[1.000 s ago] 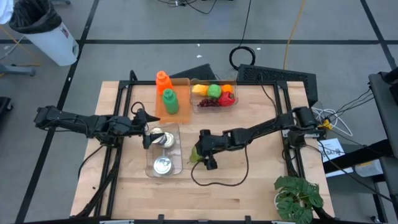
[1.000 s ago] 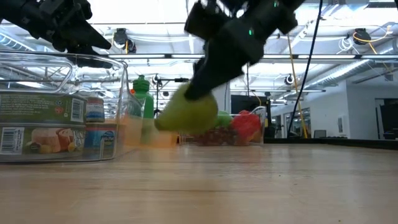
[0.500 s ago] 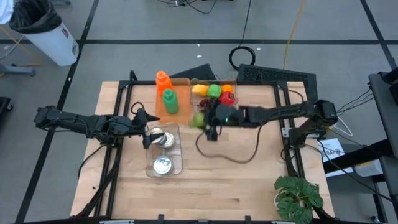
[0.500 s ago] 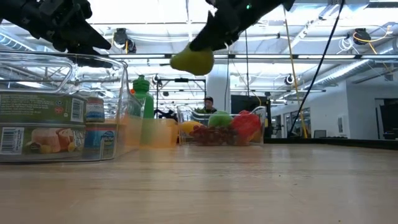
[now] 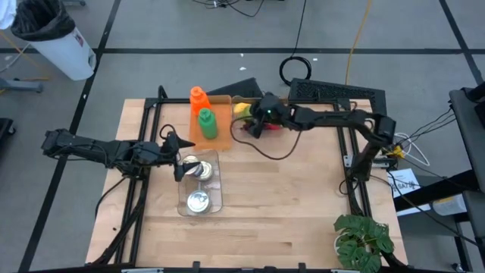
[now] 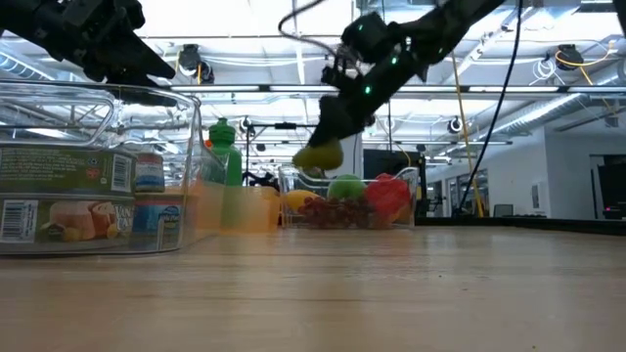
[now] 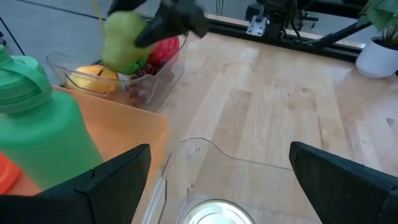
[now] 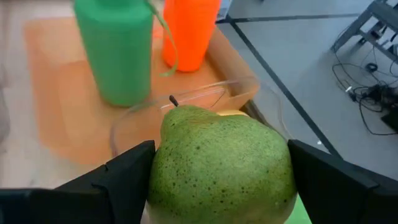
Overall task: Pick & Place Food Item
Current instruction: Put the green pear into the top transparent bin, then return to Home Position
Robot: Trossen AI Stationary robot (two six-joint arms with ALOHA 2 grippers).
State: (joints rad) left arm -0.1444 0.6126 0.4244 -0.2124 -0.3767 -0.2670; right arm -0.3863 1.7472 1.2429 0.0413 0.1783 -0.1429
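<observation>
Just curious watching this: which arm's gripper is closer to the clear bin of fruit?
The right. The right gripper holds a pear over the fruit bin; the left gripper waits open, away by the can bin.

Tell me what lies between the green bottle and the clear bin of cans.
The lower part of the orange tray, seen in the high view, between the green bottle and the clear bin of cans.

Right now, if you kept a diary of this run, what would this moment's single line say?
right gripper: shut on pear, above fruit container | left gripper: open, over can container | pear not yet released
</observation>
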